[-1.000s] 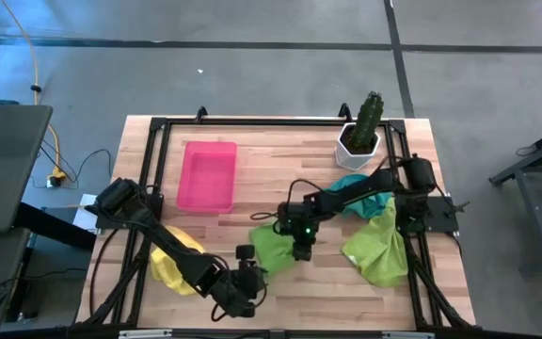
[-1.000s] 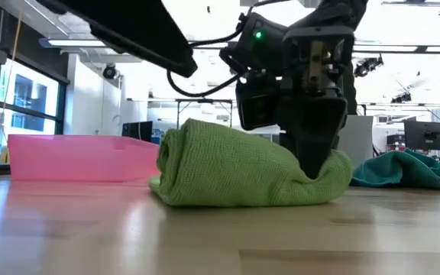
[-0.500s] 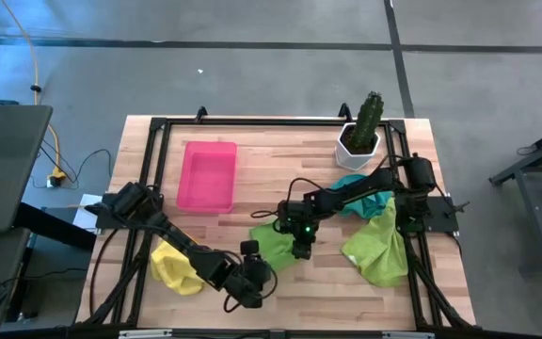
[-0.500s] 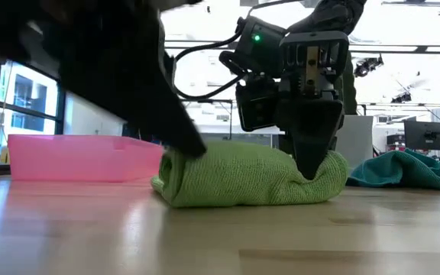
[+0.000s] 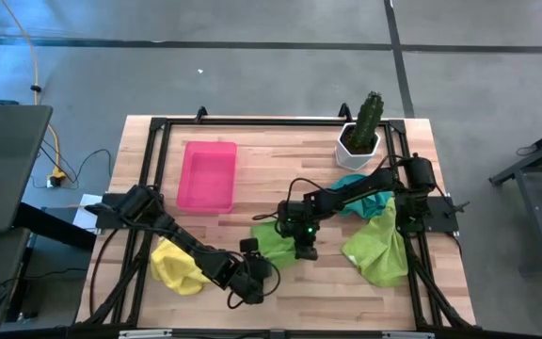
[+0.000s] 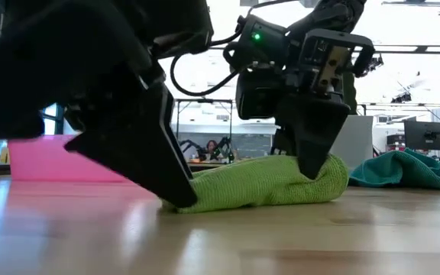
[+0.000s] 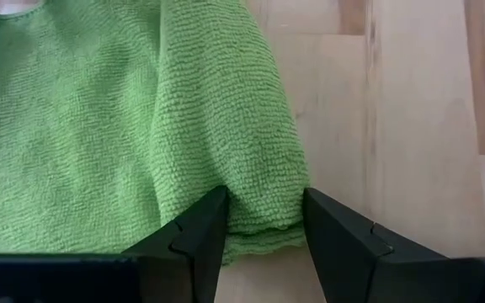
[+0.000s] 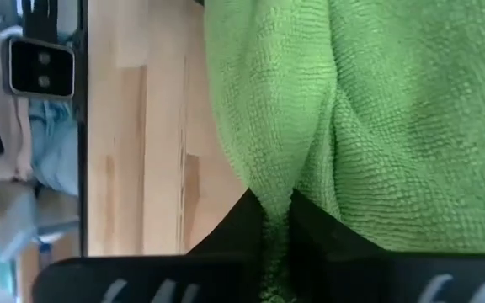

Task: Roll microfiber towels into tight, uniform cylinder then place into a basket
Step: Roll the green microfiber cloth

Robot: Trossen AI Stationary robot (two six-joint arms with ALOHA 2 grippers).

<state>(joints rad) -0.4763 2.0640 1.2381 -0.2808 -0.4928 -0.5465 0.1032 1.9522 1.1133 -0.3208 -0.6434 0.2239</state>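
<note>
A lime green towel [image 5: 273, 242], partly rolled, lies on the wooden table near its middle; it also shows in the low view [image 6: 266, 182]. My right gripper [image 5: 301, 250] is shut on it at its right end [image 6: 312, 164]. My left gripper [image 5: 254, 274] stands at the towel's near-left end [image 6: 170, 187], its fingers on either side of the rolled edge. A yellow towel [image 5: 172, 266] lies at the near left. A larger green towel [image 5: 379, 249] and a teal towel [image 5: 358, 191] lie at the right. The pink basket [image 5: 206, 175] stands at the far left. My left gripper has the end of the towel's rolled edge [image 7: 263, 206] between its two fingers [image 7: 199, 229], which touch it on both sides. The fingers come slanting down from the near left, along the roll. The towel lies on the table. My right gripper pinches a raised fold of the towel [image 8: 276, 198] between its two fingers [image 8: 247, 220], near the towel's right end. The fingers point down from above [image 6: 312, 153]. The rest of the towel lies on the table.
A white pot with a green cactus [image 5: 361, 128] stands at the far right. A black frame [image 5: 252, 121] runs round the table top. Bare wood lies between the basket and the lime green towel [image 5: 252, 184] and along the near edge.
My left gripper has gone a little toward the table's far edge and down to the lime green towel's near-left end, and now has its rolled edge between its fingers. That end of the towel lies lower and flatter than before. My right gripper has kept its hold.
</note>
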